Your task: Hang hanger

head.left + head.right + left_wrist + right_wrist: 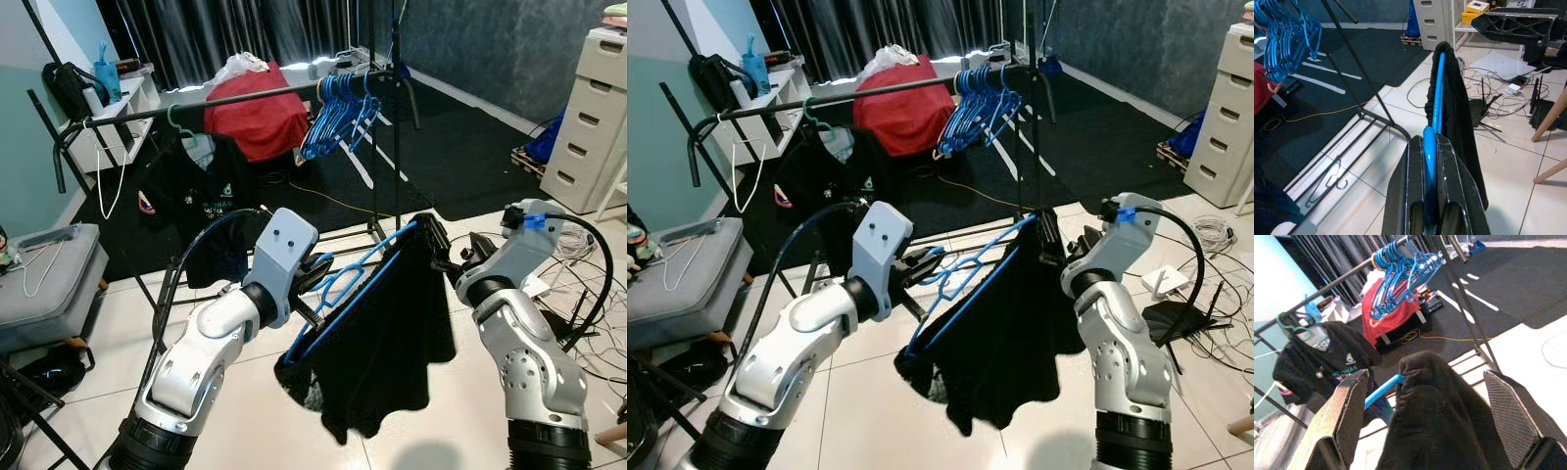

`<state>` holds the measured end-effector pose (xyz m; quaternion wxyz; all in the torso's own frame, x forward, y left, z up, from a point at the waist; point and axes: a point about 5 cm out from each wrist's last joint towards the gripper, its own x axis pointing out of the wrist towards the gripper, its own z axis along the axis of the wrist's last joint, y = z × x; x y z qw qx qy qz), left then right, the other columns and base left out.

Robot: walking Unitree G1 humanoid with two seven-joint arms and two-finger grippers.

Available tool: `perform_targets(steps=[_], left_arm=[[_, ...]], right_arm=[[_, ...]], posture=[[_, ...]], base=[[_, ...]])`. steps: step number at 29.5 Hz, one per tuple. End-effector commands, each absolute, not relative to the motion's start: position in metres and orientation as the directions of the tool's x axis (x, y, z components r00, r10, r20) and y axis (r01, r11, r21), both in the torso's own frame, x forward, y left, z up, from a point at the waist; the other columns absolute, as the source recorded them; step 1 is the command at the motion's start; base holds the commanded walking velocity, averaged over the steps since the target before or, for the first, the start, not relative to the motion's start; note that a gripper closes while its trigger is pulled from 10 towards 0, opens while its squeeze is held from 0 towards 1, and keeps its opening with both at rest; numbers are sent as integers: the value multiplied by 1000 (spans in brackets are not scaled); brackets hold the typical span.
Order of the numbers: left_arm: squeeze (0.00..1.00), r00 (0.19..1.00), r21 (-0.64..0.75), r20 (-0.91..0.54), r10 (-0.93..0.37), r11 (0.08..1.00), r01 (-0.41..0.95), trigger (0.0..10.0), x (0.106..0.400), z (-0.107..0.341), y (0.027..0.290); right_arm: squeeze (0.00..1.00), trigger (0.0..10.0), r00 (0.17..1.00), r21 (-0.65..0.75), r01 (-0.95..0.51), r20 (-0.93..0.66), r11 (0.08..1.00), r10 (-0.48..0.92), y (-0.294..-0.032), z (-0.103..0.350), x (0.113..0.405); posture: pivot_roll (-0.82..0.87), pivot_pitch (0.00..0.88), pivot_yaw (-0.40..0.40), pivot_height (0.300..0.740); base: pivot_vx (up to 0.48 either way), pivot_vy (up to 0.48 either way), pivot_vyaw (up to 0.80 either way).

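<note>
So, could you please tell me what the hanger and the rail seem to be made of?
The hanger, shut in the left gripper, looks like glossy blue plastic: moulded and evenly coloured. The rail looks like black-painted metal tube, thin and straight with a dull sheen, though the coating is uncertain.

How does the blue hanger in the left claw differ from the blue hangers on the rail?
The held hanger carries a black garment; the rail hangers are bare. The held one is tilted and clamped in the left claw, off the rail; the others hang bunched together from the rail by their hooks. All are blue.
</note>
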<state>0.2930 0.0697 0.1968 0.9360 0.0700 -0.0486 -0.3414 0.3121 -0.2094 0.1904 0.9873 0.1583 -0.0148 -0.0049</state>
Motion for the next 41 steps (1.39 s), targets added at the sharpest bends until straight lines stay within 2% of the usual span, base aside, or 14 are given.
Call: perform_targets(steps=[1, 9, 14, 17, 23, 29, 34, 35, 36, 39, 40, 41], left_arm=[[0, 746, 189, 104, -658, 750, 635, 10000, 289, 211, 67], [0, 723, 196, 121, -680, 731, 654, 10000, 285, 214, 62], [0, 710, 206, 126, -693, 719, 664, 10000, 284, 215, 60], [0, 705, 207, 126, -697, 714, 669, 10000, 283, 215, 58], [0, 698, 206, 126, -705, 707, 677, 10000, 282, 215, 57], [0, 696, 207, 127, -707, 705, 679, 10000, 281, 215, 57], [0, 696, 207, 127, -707, 705, 678, 10000, 281, 215, 57], [0, 696, 206, 128, -706, 706, 678, 10000, 281, 215, 57], [0, 696, 206, 129, -706, 706, 678, 10000, 281, 216, 57], [0, 696, 206, 131, -706, 706, 677, 10000, 281, 216, 57], [0, 695, 206, 132, -707, 706, 678, 10000, 281, 216, 57], [0, 694, 206, 133, -707, 705, 679, 10000, 281, 217, 57]], right_arm=[[0, 10000, 999, 308, 18, -45, 951, -5, -207, 180, 313], [0, 10000, 991, 334, -17, -117, 943, 60, -199, 170, 314], [0, 10000, 973, 341, -104, -161, 934, 167, -188, 165, 311], [0, 10000, 969, 344, -120, -165, 931, 186, -186, 165, 309], [0, 10000, 971, 341, -85, -184, 936, 155, -190, 164, 308], [0, 10000, 973, 321, 18, -225, 947, 57, -205, 158, 309], [0, 10000, 973, 318, 29, -227, 948, 47, -207, 158, 309], [0, 5412, 973, 318, 36, -227, 948, 40, -208, 158, 309], [0, 5765, 973, 318, 39, -229, 947, 36, -209, 158, 310], [0, 5765, 972, 317, 42, -232, 947, 35, -210, 157, 310], [0, 6235, 972, 317, 44, -234, 947, 34, -211, 157, 310], [0, 4863, 971, 317, 46, -237, 947, 32, -211, 156, 310]], posture=[[-161, 0, 118, 740], [-159, 0, 114, 740], [-162, 0, 116, 740], [-166, 0, 120, 740], [-168, 0, 122, 740], [-164, 0, 120, 740], [-164, 0, 120, 740], [-163, 0, 118, 740], [-163, 0, 117, 740], [-163, 0, 117, 740], [-163, 0, 117, 740], [-163, 0, 117, 740]], base=[[0, 0, 0], [0, 0, 0], [0, 0, 0], [0, 0, 0], [0, 0, 0], [0, 0, 0], [0, 0, 0], [0, 0, 0], [0, 0, 0], [0, 0, 0], [0, 0, 0], [0, 0, 0]])
